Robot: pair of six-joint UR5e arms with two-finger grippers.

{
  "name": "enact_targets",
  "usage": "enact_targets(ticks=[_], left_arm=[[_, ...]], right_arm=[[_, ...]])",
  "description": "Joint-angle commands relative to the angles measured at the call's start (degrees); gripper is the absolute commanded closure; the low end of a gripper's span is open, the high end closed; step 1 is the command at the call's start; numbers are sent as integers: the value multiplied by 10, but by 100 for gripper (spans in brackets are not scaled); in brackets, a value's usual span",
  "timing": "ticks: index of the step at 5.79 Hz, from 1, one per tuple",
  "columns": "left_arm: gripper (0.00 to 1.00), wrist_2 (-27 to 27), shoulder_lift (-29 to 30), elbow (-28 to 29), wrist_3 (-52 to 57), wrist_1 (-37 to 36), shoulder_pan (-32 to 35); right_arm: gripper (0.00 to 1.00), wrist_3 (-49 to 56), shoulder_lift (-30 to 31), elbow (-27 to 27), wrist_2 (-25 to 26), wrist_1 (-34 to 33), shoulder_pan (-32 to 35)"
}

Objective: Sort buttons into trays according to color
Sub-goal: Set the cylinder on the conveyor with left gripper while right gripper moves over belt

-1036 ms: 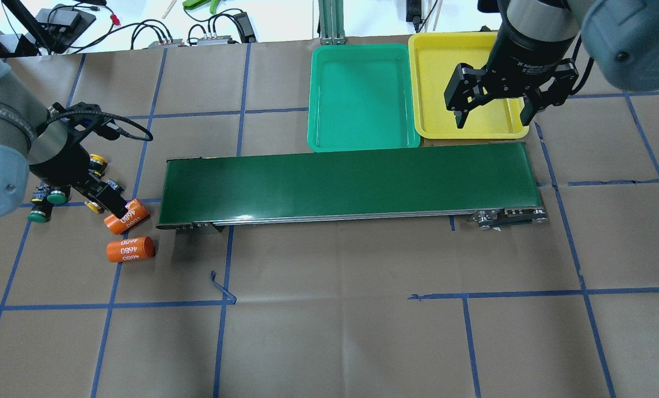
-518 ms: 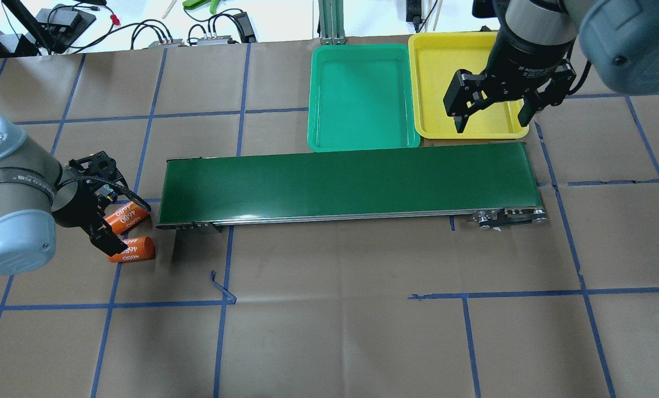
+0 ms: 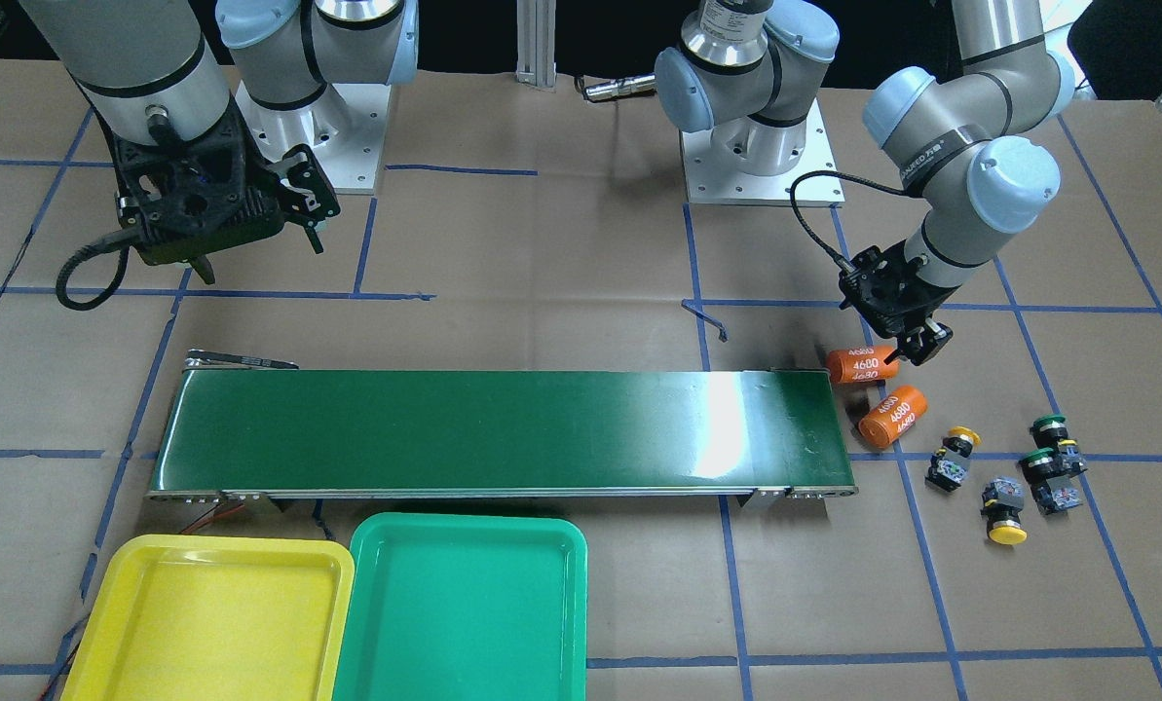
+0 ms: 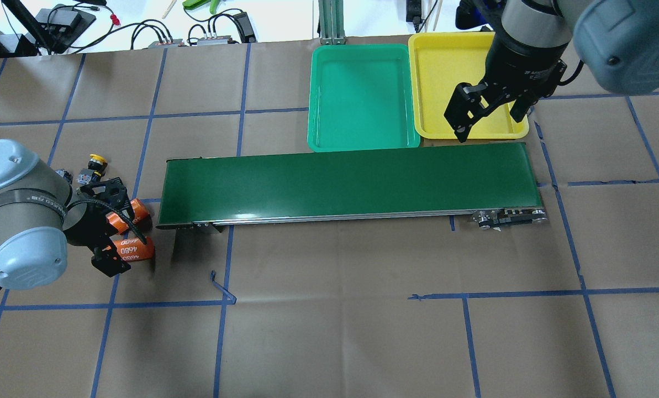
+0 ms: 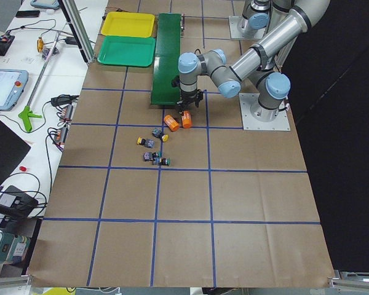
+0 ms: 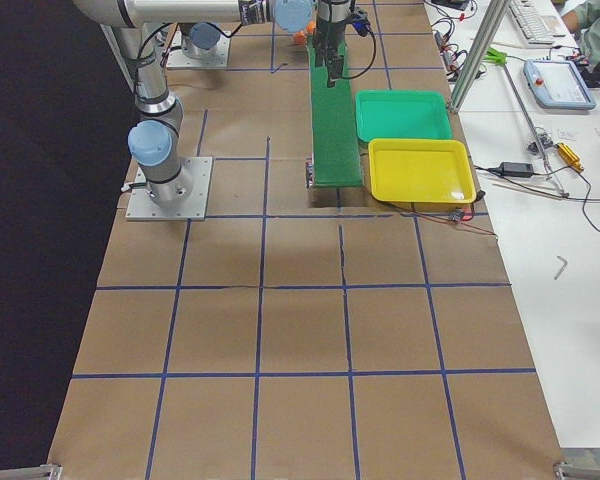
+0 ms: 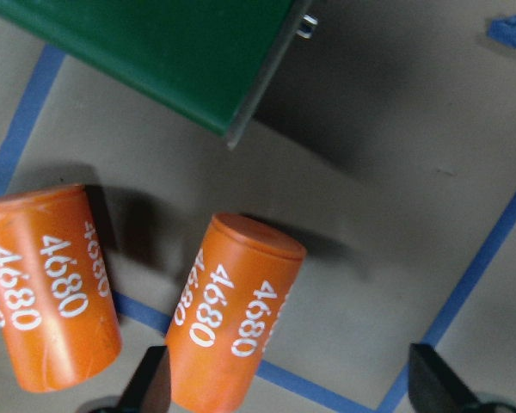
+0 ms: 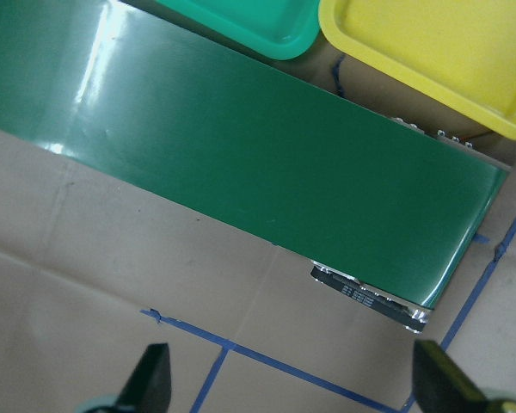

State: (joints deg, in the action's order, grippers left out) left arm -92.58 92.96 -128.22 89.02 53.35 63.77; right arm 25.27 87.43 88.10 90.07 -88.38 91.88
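Four buttons lie loose on the paper past the belt's left end: two yellow-capped (image 3: 960,438) (image 3: 1006,532) and two green-capped (image 3: 1047,424) (image 3: 1036,456). In the overhead view only one yellow button (image 4: 96,161) shows clearly; my left arm hides the rest. My left gripper (image 3: 919,346) (image 4: 120,247) is open and empty, low over an orange "4680" cylinder (image 7: 236,318), apart from the buttons. My right gripper (image 4: 489,119) (image 3: 259,251) is open and empty, high above the belt, near its right end. The green tray (image 4: 357,94) stands beside the yellow one. Both trays hold nothing.
A long dark green conveyor belt (image 4: 346,185) runs across the middle, with the buttons past its left end and the trays along its far side. Two orange cylinders (image 3: 861,363) (image 3: 892,417) lie between the belt's end and the buttons. Cables and tools sit on the bench beyond the trays.
My left arm came down and now hangs over the orange cylinders. My right gripper turned a little above the belt.
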Motion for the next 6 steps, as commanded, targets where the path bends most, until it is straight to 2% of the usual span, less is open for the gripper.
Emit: enact_targets(ticks=[1,2,3,4,5,6], left_arm=[[4,-1,41,0,51,-35,-2],[7,-4,65,5,61,-56,-1],[18,-4,74,0,61,-56,0],[48,-3,77,3,75,-58,1],[80,-4,78,3,82,-59,2],[100,-3,72,7,85,-62,1]], right_arm=[[0,210,0,1,4,4,26],[0,345,-11,1,4,3,52],[0,388,-28,5,1,-6,61],[0,453,-40,5,2,-15,75],[0,470,-59,5,-1,-81,88],[0,468,-67,6,-1,-90,93]])
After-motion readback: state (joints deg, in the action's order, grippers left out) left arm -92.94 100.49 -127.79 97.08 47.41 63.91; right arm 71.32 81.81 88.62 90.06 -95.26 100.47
